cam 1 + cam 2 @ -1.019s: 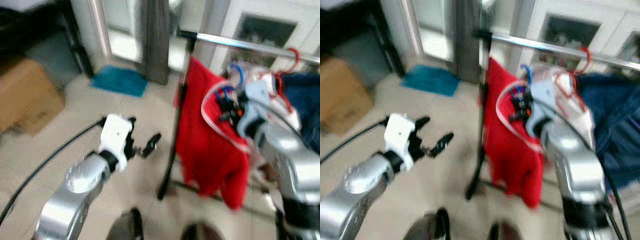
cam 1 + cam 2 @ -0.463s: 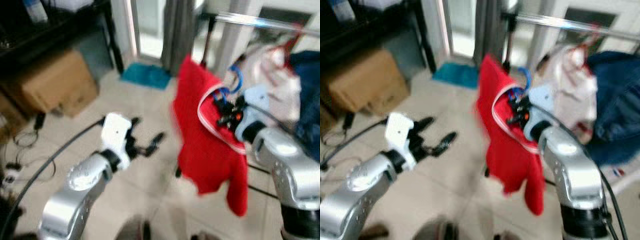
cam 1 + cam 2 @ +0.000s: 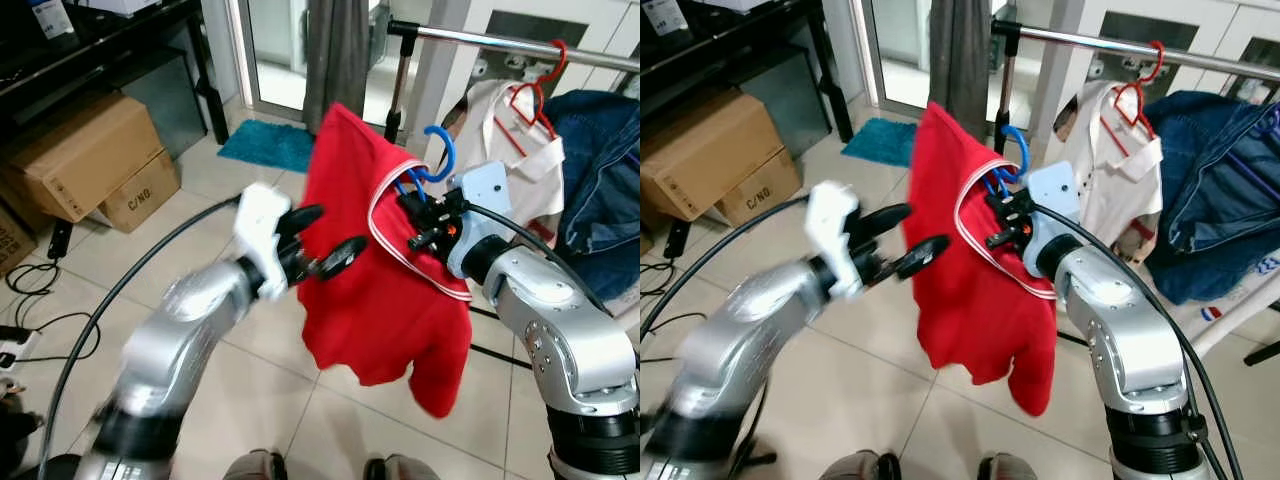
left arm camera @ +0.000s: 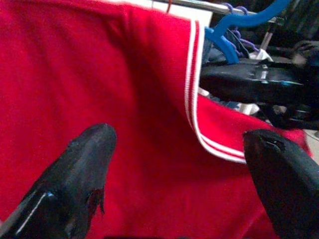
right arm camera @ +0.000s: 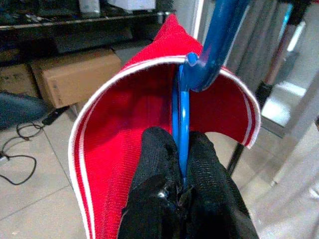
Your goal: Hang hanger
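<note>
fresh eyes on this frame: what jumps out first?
The red shirt on a blue hanger, held mid-air in front of the robot: the right gripper is shut on the hanger just below its hook. The left gripper is open right beside the shirt's front. Behind, the metal rail already carries a white shirt on a red hanger and a denim jacket.

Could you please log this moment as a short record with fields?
held item: blue hanger carrying a red shirt
right tool: shut on the hanger's neck
left tool: open, beside the shirt
rail: above and behind, hook not yet on it
already hung: white shirt on red hanger, denim garment
</note>
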Controlling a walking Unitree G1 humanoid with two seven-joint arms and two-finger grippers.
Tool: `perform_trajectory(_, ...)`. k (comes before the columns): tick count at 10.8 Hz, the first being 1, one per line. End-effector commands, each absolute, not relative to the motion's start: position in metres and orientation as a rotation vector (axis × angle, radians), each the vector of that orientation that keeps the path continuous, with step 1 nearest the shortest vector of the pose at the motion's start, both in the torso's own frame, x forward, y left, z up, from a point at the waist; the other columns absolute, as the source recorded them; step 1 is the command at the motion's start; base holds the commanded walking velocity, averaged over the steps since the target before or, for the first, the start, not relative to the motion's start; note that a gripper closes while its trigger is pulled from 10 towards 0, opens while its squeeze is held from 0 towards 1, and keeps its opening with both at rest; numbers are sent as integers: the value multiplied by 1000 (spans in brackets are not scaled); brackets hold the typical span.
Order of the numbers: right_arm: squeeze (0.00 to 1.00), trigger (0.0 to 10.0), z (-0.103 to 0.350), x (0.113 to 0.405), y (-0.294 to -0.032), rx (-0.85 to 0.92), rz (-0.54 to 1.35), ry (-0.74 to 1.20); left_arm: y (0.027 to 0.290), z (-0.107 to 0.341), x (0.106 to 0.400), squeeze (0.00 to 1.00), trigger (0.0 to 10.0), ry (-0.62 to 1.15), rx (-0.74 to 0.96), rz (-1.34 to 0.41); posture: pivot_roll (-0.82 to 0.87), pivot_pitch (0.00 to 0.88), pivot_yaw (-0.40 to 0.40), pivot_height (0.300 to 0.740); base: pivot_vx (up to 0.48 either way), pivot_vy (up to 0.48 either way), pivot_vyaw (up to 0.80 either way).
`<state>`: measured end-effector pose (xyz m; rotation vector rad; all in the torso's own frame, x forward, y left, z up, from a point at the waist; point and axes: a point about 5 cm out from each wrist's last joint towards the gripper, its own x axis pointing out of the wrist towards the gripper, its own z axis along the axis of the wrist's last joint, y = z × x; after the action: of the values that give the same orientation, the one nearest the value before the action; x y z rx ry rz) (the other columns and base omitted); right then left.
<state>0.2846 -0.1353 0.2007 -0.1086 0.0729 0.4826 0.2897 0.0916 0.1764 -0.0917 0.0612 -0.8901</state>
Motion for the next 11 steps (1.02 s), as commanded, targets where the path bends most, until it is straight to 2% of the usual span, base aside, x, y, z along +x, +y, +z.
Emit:
perform_trajectory(1,0,0,217,282,-129,-107,524,-10,85,173,296,0,10000,58,-65,-921,-132,66,12,740,0,0,0)
perform_trajectory(2,0,0,217,281,-127,-105,534,-11,80,173,301,0,10000,41,-60,-945,-136,63,16,740,0,0,0)
perform_trajectory(3,0,0,216,279,-126,-105,540,-10,70,174,305,0,4667,19,-74,-979,-136,63,16,740,0,0,0)
perform_trajectory(4,0,0,216,277,-125,-103,543,-10,64,173,315,0,0,-4,-84,-944,-147,55,29,740,0,0,0)
perform_trajectory(8,0,0,214,273,-122,-99,555,-5,65,176,332,0,0,-69,-122,-846,-147,56,33,740,0,0,0)
perform_trajectory(11,0,0,213,273,-120,-100,567,2,68,175,335,0,0,-80,-141,-835,-141,56,34,740,0,0,0)
